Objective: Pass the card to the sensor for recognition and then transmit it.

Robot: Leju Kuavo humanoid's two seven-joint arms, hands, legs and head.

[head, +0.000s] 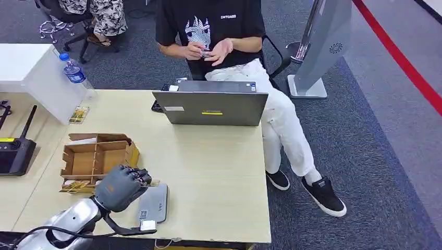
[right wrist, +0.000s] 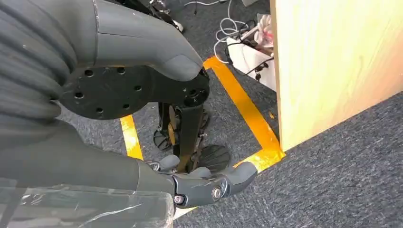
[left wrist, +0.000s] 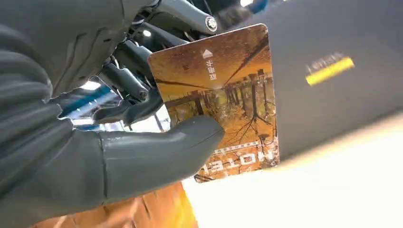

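wooden table (head: 219,172), left hand (left wrist: 95,142) pinching orange hotel card (left wrist: 223,95)

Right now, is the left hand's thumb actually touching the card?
Touching. The left wrist view shows the left hand's thumb pressed flat on the card's printed face, fingers behind it.

We are in an office or robotics lab. Beyond our fingers (head: 139,176), a pale wooden desk (head: 219,177) carries a grey laptop (head: 211,107), behind which a person (head: 224,47) sits on an office chair. Blue-grey carpet (head: 365,156) has red (head: 401,60) and yellow (right wrist: 242,102) floor tape. A water bottle (head: 74,72) and radio controller (head: 15,151) sit farther off, left of our fingers.
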